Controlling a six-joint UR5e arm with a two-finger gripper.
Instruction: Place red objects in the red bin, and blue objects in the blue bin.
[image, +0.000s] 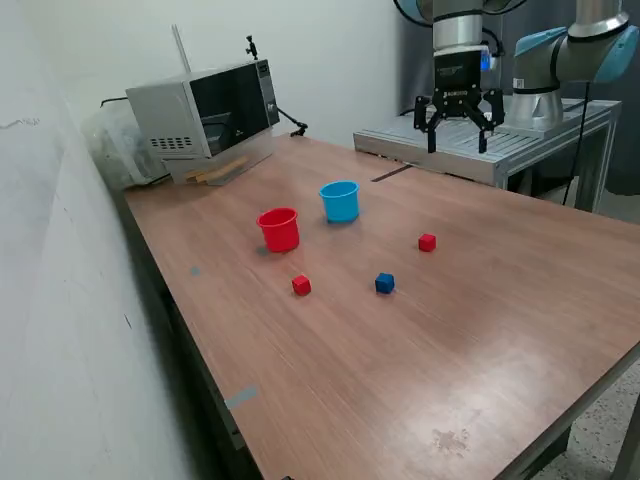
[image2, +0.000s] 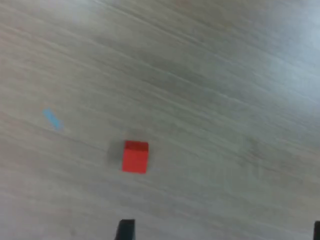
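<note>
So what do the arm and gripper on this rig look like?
The arm has silver-grey tubular links with light blue joint caps. The gripper is black with two dark fingers below a silver wrist section and a black block. In the wrist view dark fingertips show.

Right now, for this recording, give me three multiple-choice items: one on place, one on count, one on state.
1. The red cup stands where relative to the blue cup?
A. exterior view's left
B. exterior view's right
C. inside it

2. Small cubes on the table?
A. one
B. three
C. five

3. The gripper is:
A. shut on a cube
B. open, holding nothing
C. inside a cup

Key: 1 A, the cups sit apart, red leftward. 2 B, two red cubes and one blue cube. 3 B, fingers spread, raised above the table.
</note>
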